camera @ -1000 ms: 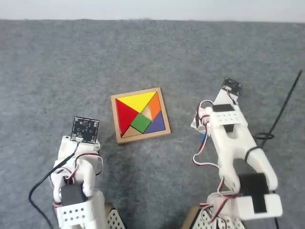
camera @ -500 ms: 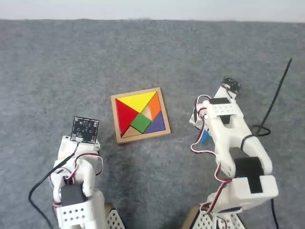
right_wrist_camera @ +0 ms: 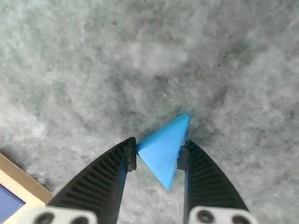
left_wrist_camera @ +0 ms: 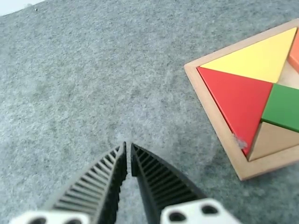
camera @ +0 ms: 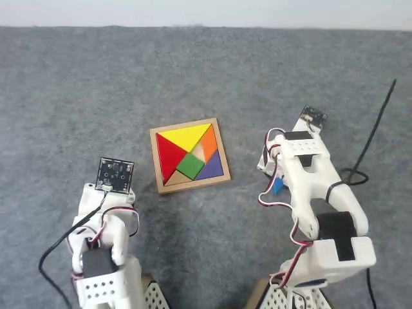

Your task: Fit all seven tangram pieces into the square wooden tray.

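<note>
Closed hand (left_wrist_camera: 128, 146) near wooden tray (left_wrist_camera: 208, 100)

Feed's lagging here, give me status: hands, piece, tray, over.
Left hand shut, apart from tray. Right hand shut on blue triangle, off to tray's right. No obstacle seen between them.

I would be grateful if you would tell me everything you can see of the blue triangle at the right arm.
The blue triangle is a small flat piece, plain light blue with a matt look and sharp corners. The right gripper clamps it on two sides, and one corner points out past the fingertips over the grey mat. In the high view a sliver of it shows under the arm, to the right of the wooden tray and apart from it. Whether it rests on the mat cannot be told.
</note>
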### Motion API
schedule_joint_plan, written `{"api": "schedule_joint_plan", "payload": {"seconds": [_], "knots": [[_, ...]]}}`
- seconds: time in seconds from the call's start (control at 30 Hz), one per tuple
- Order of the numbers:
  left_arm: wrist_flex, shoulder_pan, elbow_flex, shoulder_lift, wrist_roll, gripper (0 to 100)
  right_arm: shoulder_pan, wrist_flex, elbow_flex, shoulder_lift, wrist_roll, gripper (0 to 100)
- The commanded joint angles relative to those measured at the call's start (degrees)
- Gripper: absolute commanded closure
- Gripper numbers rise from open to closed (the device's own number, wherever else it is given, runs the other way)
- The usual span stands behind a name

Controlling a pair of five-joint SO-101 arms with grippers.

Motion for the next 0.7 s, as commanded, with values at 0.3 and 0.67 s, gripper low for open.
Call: {"api": "schedule_joint_plan", "payload": {"seconds": [0.3, 0.67], "knots": [[-1.49, -0.18, -1.01, -1.23, 0.00, 99, -0.22, 4.97, -7.12, -0.92, 11.60, 91.4], [-1.49, -0.18, -1.01, -1.23, 0.00, 99, 2.07, 17.01, -18.02, -0.92, 19.43, 91.5]]}}
